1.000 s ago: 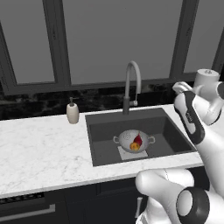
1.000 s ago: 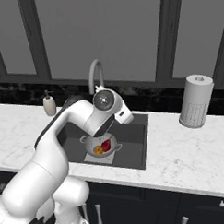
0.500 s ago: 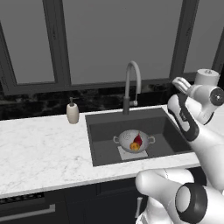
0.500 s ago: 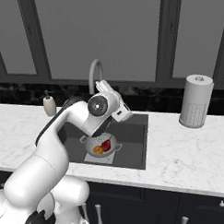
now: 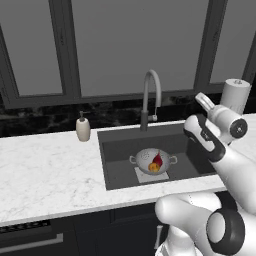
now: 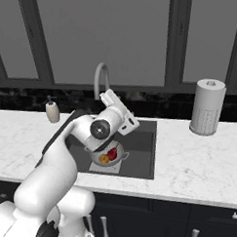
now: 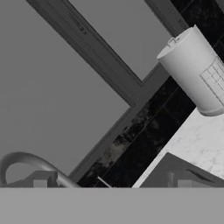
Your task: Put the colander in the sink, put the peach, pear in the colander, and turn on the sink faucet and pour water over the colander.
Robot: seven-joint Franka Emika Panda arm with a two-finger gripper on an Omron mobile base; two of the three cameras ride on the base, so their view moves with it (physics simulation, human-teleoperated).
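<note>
hovering raised over the sink [image 5: 117, 177], pincer [image 6: 121, 113] spread wide, near faucet [image 6: 101, 75].

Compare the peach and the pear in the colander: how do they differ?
Colour: the peach is orange-yellow, the pear dark red. Shape: the peach looks round, the pear tapers to a narrower top. Position: in the left base view the peach sits nearer the camera, the pear just behind it; in the right base view the peach is left of the pear. Shared: both are small fruits lying side by side inside the colander in the sink, with no water on them.
</note>
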